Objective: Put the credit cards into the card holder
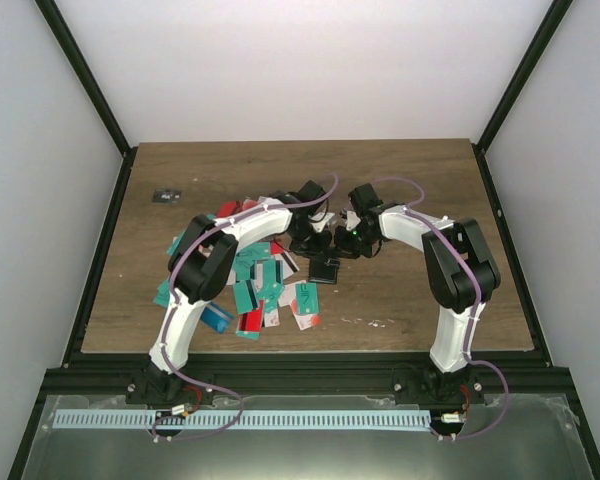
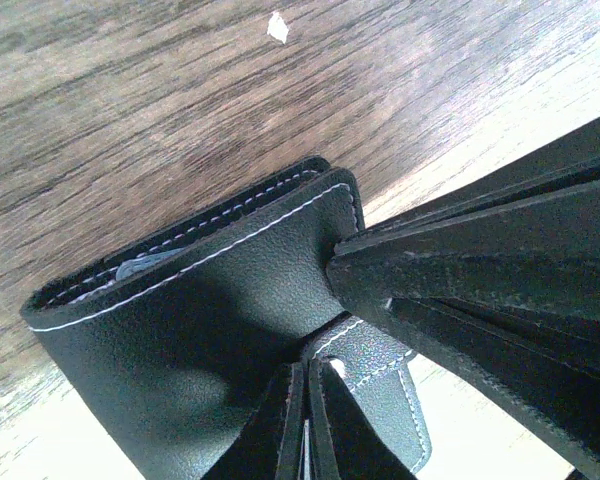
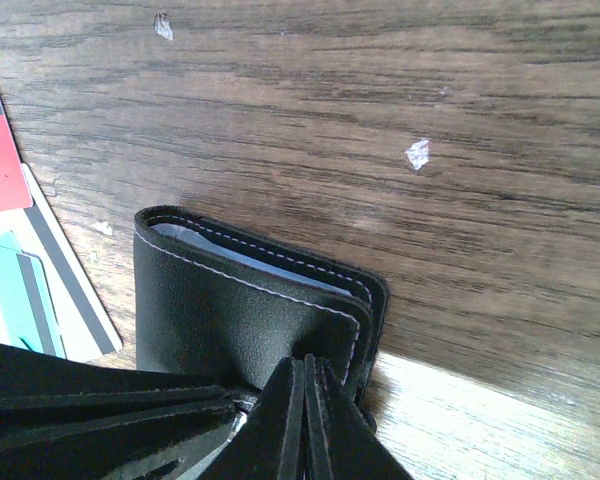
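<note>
The black card holder (image 1: 325, 268) lies folded on the wooden table, just right of the heap of credit cards (image 1: 263, 287). Both grippers meet over it. In the left wrist view the card holder (image 2: 190, 320) lies in the lower part of the frame, its snap tab (image 2: 392, 395) hanging down. My left gripper (image 2: 305, 425) is shut on the cover's edge beside that tab. The right gripper's fingers (image 2: 480, 250) pinch the neighbouring corner. In the right wrist view my right gripper (image 3: 308, 405) is shut on the card holder (image 3: 220, 315), whose pale lining (image 3: 245, 255) shows along the far edge.
A small dark grey object (image 1: 166, 195) lies at the table's far left. Teal, red and striped credit cards (image 3: 20, 290) lie just left of the holder. White flecks (image 3: 417, 153) dot the wood. A black frame rail (image 1: 290, 352) runs along the near edge.
</note>
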### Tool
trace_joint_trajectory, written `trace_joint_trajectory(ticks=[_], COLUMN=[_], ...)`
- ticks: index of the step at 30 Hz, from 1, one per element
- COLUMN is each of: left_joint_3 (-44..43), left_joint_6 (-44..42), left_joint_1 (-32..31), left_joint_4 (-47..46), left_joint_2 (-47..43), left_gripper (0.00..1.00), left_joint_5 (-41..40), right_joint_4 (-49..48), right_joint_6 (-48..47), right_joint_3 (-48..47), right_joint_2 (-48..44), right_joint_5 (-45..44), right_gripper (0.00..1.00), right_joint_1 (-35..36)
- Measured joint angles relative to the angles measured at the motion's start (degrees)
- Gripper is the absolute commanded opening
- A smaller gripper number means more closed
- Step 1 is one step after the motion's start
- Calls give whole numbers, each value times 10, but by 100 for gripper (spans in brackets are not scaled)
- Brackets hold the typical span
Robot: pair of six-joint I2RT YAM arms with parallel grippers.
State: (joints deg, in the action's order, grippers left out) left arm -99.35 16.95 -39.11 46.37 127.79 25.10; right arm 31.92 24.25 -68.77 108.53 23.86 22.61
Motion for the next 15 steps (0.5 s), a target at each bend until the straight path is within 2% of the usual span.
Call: trace_joint_trajectory(ticks=[15], left_joint_3=[-17], left_joint_6=[-8], left_joint_1=[-19], left_joint_4=[28], left_joint_2=[3], left_gripper=[4], left_joint_5=[-61], right_joint_4=[0], right_joint_6=[0], right_joint_3=[2], right_joint_2=[0], right_joint_5=[3], right_gripper=[2], right_joint_1=[0])
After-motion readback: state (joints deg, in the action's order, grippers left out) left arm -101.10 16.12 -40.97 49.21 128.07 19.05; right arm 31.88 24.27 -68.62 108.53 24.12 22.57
